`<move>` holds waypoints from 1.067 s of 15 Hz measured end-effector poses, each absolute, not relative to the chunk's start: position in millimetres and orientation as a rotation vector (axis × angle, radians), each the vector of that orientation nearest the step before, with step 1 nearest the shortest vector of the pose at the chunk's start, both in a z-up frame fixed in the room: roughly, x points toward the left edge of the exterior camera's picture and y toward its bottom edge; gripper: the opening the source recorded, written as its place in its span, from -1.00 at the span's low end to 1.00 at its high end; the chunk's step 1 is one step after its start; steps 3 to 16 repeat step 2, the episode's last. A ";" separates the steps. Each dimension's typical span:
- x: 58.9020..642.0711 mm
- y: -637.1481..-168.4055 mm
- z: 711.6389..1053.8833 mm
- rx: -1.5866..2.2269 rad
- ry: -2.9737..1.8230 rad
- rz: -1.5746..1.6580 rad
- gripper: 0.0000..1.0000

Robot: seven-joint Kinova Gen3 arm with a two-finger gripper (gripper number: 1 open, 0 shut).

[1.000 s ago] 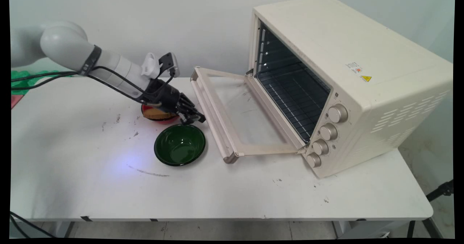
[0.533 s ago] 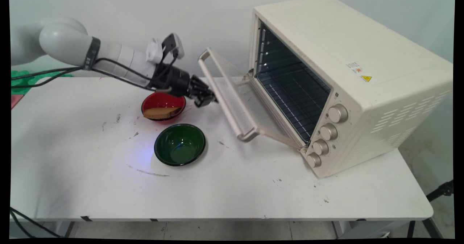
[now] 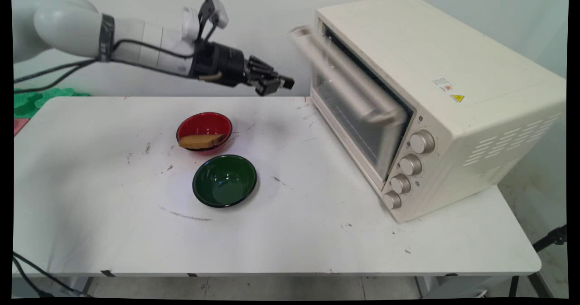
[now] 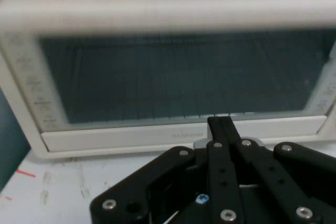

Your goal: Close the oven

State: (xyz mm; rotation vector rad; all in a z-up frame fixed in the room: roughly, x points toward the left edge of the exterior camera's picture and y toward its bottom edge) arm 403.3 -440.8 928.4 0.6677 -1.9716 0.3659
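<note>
My black gripper (image 3: 282,84) is shut with nothing in it, held in the air just left of the cream toaster oven (image 3: 435,87). The oven's glass door (image 3: 358,114) stands almost upright against the oven front, blurred, with its bar handle (image 3: 333,74) near the top. A small gap shows between my fingertips and the door. In the hand view my gripper (image 4: 222,125) points straight at the lower edge of the door (image 4: 178,77), with the handle (image 4: 168,19) blurred above.
A red bowl (image 3: 204,126) with a brown slice (image 3: 201,140) in it sits on the white table (image 3: 290,237), a green bowl (image 3: 224,180) just in front of it. Several knobs (image 3: 410,164) line the oven's right front. Green items (image 3: 31,101) lie at the far left.
The oven door swung up from lying flat open to almost shut. My gripper rose from beside the bowls and travelled right, following the door's edge upward.
</note>
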 end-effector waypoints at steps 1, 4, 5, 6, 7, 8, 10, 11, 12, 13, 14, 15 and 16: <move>403.5 -441.6 936.0 0.662 -1.964 0.367 -1.00; 404.3 -441.3 942.0 0.655 -1.963 0.365 -1.00; 404.3 -441.3 942.0 0.655 -1.963 0.365 -1.00; 404.3 -441.3 942.0 0.655 -1.963 0.365 -1.00; 404.3 -441.3 942.0 0.655 -1.963 0.365 -1.00; 404.3 -441.3 942.0 0.655 -1.963 0.365 -1.00; 404.3 -441.3 942.0 0.655 -1.963 0.365 -1.00; 404.3 -441.3 942.0 0.655 -1.963 0.365 -1.00; 404.3 -441.3 942.0 0.655 -1.963 0.365 -1.00; 404.3 -441.3 942.0 0.655 -1.963 0.365 -1.00; 404.3 -441.3 942.0 0.655 -1.963 0.365 -1.00; 404.3 -441.3 942.0 0.655 -1.963 0.365 -1.00; 404.3 -441.3 942.0 0.655 -1.963 0.365 -1.00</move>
